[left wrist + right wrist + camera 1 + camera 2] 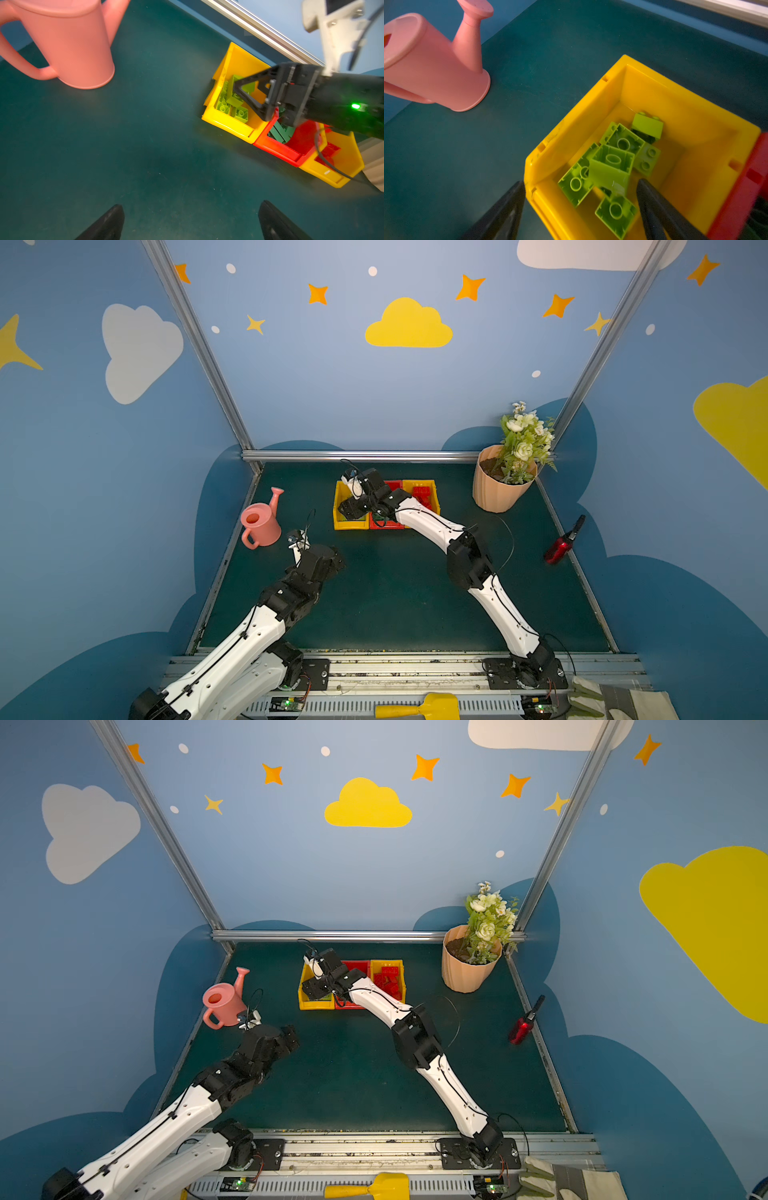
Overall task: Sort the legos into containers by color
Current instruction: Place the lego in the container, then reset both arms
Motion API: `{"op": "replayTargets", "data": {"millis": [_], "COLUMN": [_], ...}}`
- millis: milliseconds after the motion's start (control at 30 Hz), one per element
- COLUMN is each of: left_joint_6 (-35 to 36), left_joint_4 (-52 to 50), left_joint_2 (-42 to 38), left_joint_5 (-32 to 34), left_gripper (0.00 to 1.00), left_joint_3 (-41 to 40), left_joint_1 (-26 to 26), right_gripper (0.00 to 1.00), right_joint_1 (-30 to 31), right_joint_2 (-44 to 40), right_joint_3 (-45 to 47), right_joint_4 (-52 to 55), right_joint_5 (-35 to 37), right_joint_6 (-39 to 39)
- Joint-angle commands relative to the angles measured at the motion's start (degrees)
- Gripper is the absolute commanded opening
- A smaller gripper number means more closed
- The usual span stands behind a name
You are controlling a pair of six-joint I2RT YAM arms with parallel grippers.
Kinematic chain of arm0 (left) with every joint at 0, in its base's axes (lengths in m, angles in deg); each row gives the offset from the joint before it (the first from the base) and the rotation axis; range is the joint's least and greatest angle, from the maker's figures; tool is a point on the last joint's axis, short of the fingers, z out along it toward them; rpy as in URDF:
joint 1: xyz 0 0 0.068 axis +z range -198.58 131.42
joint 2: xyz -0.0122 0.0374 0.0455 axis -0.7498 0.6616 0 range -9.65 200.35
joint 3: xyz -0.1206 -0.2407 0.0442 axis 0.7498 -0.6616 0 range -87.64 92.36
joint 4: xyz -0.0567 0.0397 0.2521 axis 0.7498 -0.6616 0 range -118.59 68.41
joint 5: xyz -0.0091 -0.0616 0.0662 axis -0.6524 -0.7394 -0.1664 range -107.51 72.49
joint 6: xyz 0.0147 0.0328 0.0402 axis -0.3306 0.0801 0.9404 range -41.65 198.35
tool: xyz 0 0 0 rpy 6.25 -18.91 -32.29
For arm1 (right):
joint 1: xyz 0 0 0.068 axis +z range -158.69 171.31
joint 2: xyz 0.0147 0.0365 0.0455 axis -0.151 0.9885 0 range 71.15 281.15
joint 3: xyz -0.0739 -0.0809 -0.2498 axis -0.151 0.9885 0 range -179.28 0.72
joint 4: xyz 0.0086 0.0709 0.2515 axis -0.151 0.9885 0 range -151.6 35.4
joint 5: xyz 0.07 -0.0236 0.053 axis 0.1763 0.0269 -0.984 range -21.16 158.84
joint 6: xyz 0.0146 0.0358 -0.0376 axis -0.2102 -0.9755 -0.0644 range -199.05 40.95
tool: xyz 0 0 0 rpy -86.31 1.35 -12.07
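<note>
As bins [226, 124] abut — legos [610, 166] lie colour-sorted.

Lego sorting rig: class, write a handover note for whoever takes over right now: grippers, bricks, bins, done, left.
Right gripper: open, empty, above the yellow bin of lime bricks.
Left gripper: open, empty, over bare mat near the watering can.
Bins in a row: dark green bricks in the red bin, red bricks in the other yellow bin.
Done: no loose brick shows on the mat.
Left: probably only pull both grippers back and check spots hidden from the cameras.
</note>
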Motion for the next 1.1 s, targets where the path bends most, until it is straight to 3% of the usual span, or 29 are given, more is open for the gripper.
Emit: {"op": "replayTargets", "data": {"millis": [0,267,567,700,767,867,967,1067], "left_joint_6": [1.2,8.7,15.4,20.8,21.8,27.1,31.6,32.5], "left_joint_4": [-0.1,11.0,16.6,17.2,19.2,25.2,33.1,39.8], "left_joint_2": [-1.3,-2.7,10.3,16.5,18.5,21.0,22.0,22.3], "left_joint_5": [4.8,7.9,14.4,7.6,2.9,2.0,1.4,-3.4], "left_gripper": [1.00,1.00,1.00,1.00,1.00,1.00,1.00,1.00], "left_joint_3": [-0.1,-3.2,2.6,7.7,8.4,7.0,4.0,0.0], "left_joint_1": [0.3,0.4,2.0,9.3,13.4,16.5,19.2,23.2], "right_gripper": [0.85,0.92,0.97,0.97,0.97,0.97,0.97,0.97], "right_joint_1": [0.0,-3.8,-12.7,-14.3,-16.0,-19.3,-23.4,-27.9], "right_joint_2": [-10.1,-34.1,-59.7,-65.0,-67.7,-71.2,-74.0,-75.6], "right_joint_3": [4.2,35.3,67.9,73.6,77.8,84.0,91.5,97.7], "right_joint_4": [-1.5,-5.5,-6.2,-1.2,-2.8,-6.4,-14.8,-22.4], "right_joint_5": [0.1,6.4,12.5,23.1,23.7,23.9,23.5,23.8], "right_joint_6": [0.7,0.8,-3.4,-3.4,-3.6,-4.0,-1.8,-1.8]}}
